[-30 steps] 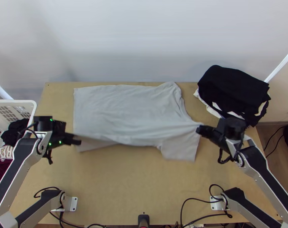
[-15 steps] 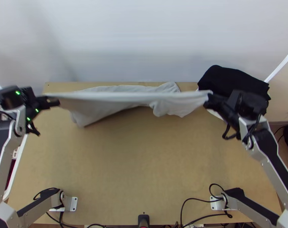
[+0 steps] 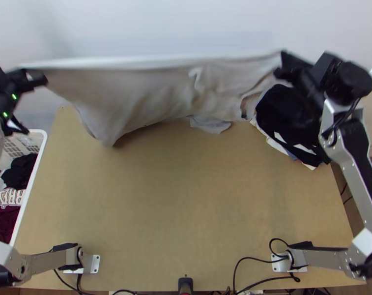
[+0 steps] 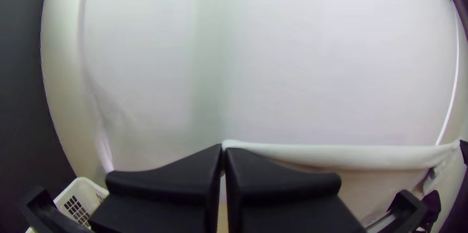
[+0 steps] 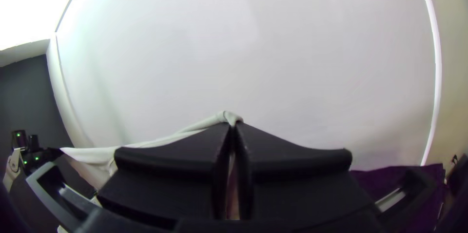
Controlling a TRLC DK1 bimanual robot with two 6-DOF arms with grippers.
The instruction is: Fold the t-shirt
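Note:
The light grey t-shirt (image 3: 151, 93) hangs stretched between both grippers above the table's far side, its lower part drooping toward the tabletop. At the upper left, my left gripper (image 3: 44, 78) holds one end of its top edge; in the left wrist view the left gripper (image 4: 223, 149) is shut on the cloth. My right gripper (image 3: 283, 64) has the other end at the upper right, and in the right wrist view the right gripper (image 5: 232, 125) is shut on a bunched bit of the t-shirt (image 5: 161, 141).
A pile of dark and white clothes (image 3: 279, 110) lies at the table's far right, under the right arm. Left of the table (image 3: 186, 206) stands a white basket (image 3: 38, 140) with clothes in it. Cables lie near the front edge, and a pale wall rises behind.
Both grippers have moved up the picture and somewhat apart, lifting the t-shirt. It lay largely on the table one second ago and now hangs in a wide sheet.

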